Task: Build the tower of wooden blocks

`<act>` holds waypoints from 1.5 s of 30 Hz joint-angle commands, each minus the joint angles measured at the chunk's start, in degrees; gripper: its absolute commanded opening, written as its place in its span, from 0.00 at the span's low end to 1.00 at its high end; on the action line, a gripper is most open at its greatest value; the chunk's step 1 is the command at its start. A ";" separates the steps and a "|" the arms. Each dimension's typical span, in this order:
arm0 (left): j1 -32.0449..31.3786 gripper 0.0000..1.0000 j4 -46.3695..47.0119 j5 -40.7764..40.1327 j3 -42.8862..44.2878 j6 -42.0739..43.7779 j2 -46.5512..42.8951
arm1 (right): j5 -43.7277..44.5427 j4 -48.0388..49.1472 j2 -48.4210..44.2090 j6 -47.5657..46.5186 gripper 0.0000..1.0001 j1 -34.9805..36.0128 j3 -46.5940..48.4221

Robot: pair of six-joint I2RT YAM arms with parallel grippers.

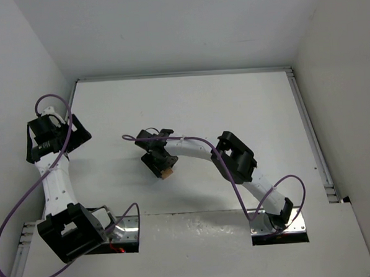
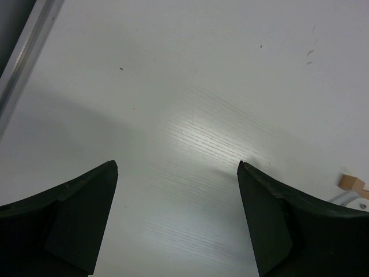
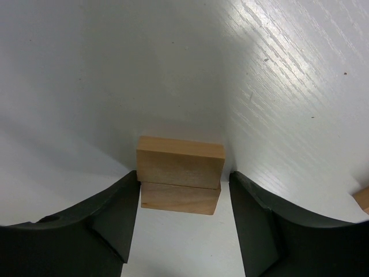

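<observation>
In the right wrist view two tan wood blocks are stacked as a small tower: an upper block (image 3: 180, 164) on a lower block (image 3: 180, 199), resting on the white table. My right gripper (image 3: 184, 176) straddles the stack; the left finger touches it and a thin gap shows at the right finger, so the jaws are open. From above, the right gripper (image 1: 163, 167) is over the table's middle with the tower (image 1: 167, 174) just showing under it. My left gripper (image 2: 177, 167) is open and empty over bare table at the far left (image 1: 48, 130).
Another tan block (image 3: 363, 199) peeks in at the right edge of the right wrist view. A tan block (image 2: 353, 184) shows at the right edge of the left wrist view. White walls close the table on three sides; a metal rail (image 1: 308, 126) runs along the right.
</observation>
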 commanded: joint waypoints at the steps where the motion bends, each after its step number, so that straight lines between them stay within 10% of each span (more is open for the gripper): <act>1: 0.72 0.91 1.42 0.91 -0.20 -0.77 0.34 | 0.02 0.43 0.78 1.04 0.62 0.17 1.62; 15: 0.72 0.91 1.42 1.44 -0.73 -0.77 0.34 | -0.25 0.60 1.05 0.69 0.50 0.08 1.97; 28: 0.72 0.91 1.95 6.53 -0.73 1.78 -0.18 | 0.02 0.87 -5.18 -5.63 0.00 -0.53 -2.76; 41: 0.02 0.91 3.00 15.93 -0.73 3.97 2.27 | -12.10 3.68 -30.13 -28.21 0.00 -5.27 -23.60; 45: -2.35 0.91 4.05 19.45 0.41 5.29 4.56 | -27.71 -5.53 -34.72 -41.71 0.00 -11.32 -23.79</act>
